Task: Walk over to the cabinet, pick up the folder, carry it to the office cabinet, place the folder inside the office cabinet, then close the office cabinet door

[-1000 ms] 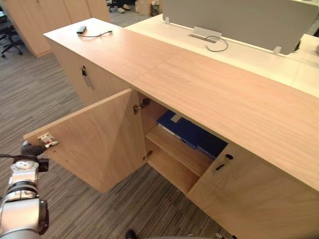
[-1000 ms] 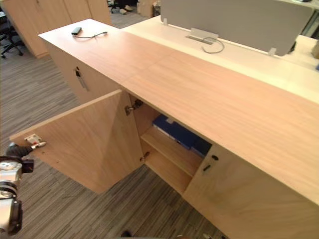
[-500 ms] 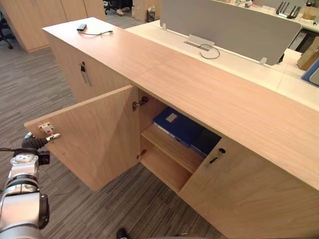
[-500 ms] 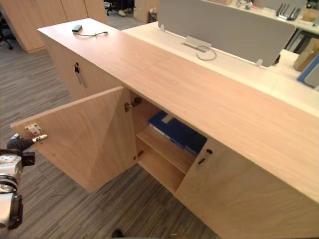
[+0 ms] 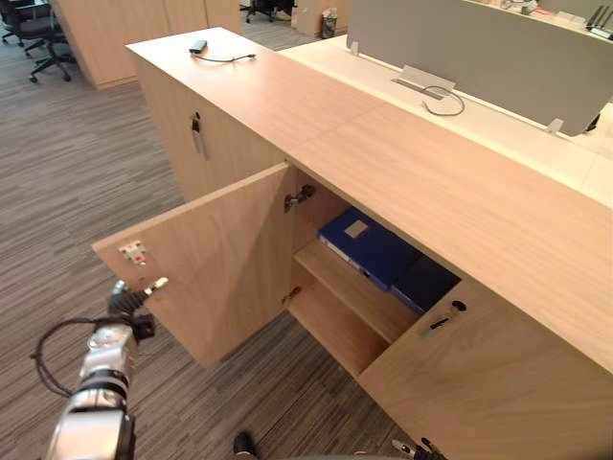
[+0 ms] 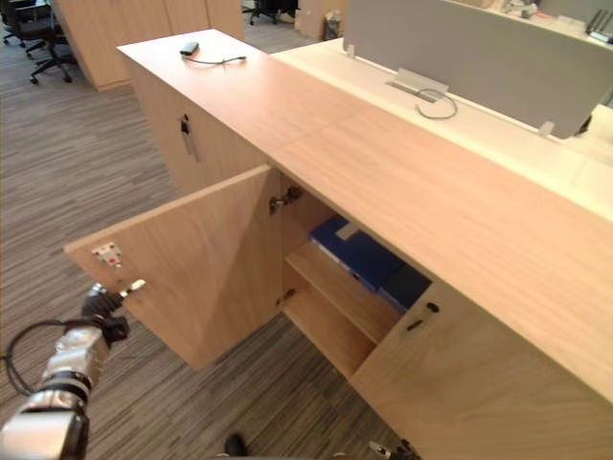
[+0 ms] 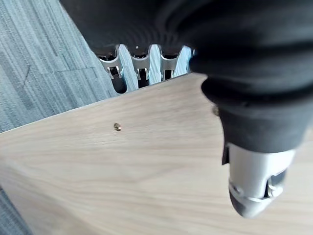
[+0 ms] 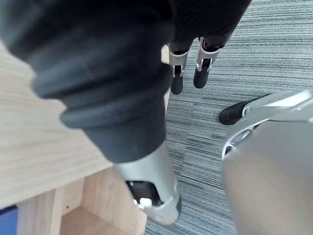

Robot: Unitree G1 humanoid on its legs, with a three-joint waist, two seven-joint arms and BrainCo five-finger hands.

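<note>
A blue folder (image 5: 369,247) lies flat on the upper shelf inside the wooden office cabinet (image 5: 402,172), with a darker one (image 5: 426,283) beside it. The cabinet door (image 5: 215,259) stands wide open, swung out to the left. My left hand (image 5: 124,302) is at the door's outer edge, below the latch plate (image 5: 132,252). In the left wrist view its fingers (image 7: 139,68) run straight past the door's edge while the thumb (image 7: 254,186) lies over the near face. My right hand (image 8: 188,73) hangs beside the closed right-hand door (image 5: 479,383), fingers straight, holding nothing.
A black device with a cable (image 5: 198,45) lies on the cabinet top at the far left. A desk with a grey divider (image 5: 479,48) stands behind the cabinet. Office chairs (image 5: 38,29) and tall wooden cupboards (image 5: 105,29) stand at the back left. Striped carpet (image 5: 86,163) covers the floor.
The whole picture has shifted, so the camera has moved. The door stands open at about the same angle. My left hand has slipped a little lower along the door's edge.
</note>
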